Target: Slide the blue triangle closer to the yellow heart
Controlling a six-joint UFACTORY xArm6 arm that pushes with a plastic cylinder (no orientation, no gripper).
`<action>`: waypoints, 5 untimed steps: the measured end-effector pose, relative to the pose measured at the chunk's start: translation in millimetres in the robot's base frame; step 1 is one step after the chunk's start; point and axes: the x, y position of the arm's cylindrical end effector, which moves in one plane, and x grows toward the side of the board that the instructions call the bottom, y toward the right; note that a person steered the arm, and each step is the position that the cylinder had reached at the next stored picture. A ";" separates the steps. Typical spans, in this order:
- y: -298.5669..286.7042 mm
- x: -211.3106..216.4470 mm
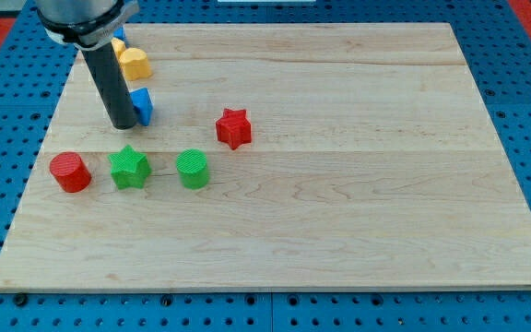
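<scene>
My tip (122, 124) rests on the board near the view's upper left. The blue triangle (142, 105) sits against the rod's right side, partly hidden by it. A yellow block (134, 63), which may be the heart, lies just above the triangle with a small gap between them. A second yellow block and a blue block (118, 41) above it are mostly hidden behind the arm.
A red cylinder (69, 172), a green star (129, 167) and a green cylinder (193, 169) form a row at the left. A red star (233, 127) lies near the middle. The wooden board (358, 184) sits on a blue pegboard.
</scene>
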 end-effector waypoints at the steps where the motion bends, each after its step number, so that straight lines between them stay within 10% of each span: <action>1: 19.3 6.0; 5: -34.3 -42.5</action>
